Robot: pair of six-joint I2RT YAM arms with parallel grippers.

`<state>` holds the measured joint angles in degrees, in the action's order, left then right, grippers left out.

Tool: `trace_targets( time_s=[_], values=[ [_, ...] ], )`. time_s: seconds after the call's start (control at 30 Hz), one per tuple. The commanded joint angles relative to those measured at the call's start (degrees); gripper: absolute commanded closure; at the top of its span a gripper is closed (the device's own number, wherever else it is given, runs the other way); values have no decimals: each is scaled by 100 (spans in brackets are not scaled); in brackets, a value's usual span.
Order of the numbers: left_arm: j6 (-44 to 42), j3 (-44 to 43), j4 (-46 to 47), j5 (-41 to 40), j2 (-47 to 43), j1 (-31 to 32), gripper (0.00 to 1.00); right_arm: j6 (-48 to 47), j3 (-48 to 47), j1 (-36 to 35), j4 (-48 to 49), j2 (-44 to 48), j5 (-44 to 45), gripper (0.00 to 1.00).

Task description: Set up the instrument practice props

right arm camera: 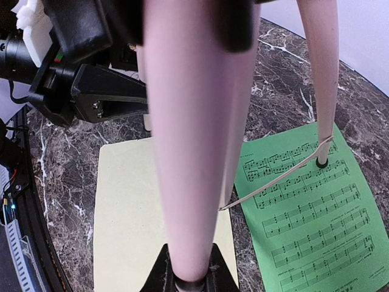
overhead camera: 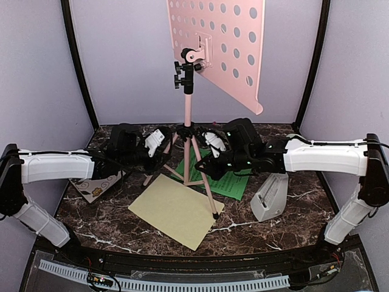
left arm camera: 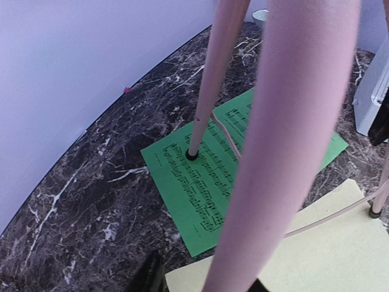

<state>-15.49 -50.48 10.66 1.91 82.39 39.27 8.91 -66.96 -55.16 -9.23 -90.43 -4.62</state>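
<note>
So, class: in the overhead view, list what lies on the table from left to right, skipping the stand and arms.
floral tile → pale yellow music sheet → green music sheet → light-grey metronome

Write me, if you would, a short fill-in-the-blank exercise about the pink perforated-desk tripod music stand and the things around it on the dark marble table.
1. One foot of the pink perforated-desk tripod music stand rests on a printed music sheet whose colour is ____.
2. The small light-grey pyramid metronome stands to the ____ of the stand.
3. The right gripper is shut on one of the stand's ____.
Missing words: green; right; legs.
</note>
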Motion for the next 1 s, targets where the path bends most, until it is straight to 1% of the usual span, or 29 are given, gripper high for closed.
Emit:
trace_targets(
  time_s=[0.0, 0.07, 0.17, 0.47, 0.67, 0.77, 0.9, 0.97],
  values=[
    [-165, -61, 219, -244, -120, -55, 78, -13, -111, -78, -432, 52, 3, 100],
    [-165, 52, 144, -252, -230, -53, 89, 8, -147, -79, -561, 79, 80, 100],
    [-187, 313, 80, -285, -390, -60, 100, 32, -163, -79, -815, 155, 206, 100],
    [-312, 913, 7, -763, -784, -59, 100, 108, 519, -67, -1256, 899, 458, 100],
    [-203, 1003, -30, -758, -996, -59, 100, 209, 783, -57, -1262, 1154, 482, 100],
    [-137, 874, 6, -748, -955, -60, 100, 196, 593, -56, -1185, 1025, 486, 100],
    [-116, 772, 410, -943, -981, -61, 100, 127, 146, -57, -1154, 883, 623, 100],
    [-172, 704, 575, -1056, -956, -61, 100, 96, -223, -57, -1168, 862, 702, 100]
  ],
)
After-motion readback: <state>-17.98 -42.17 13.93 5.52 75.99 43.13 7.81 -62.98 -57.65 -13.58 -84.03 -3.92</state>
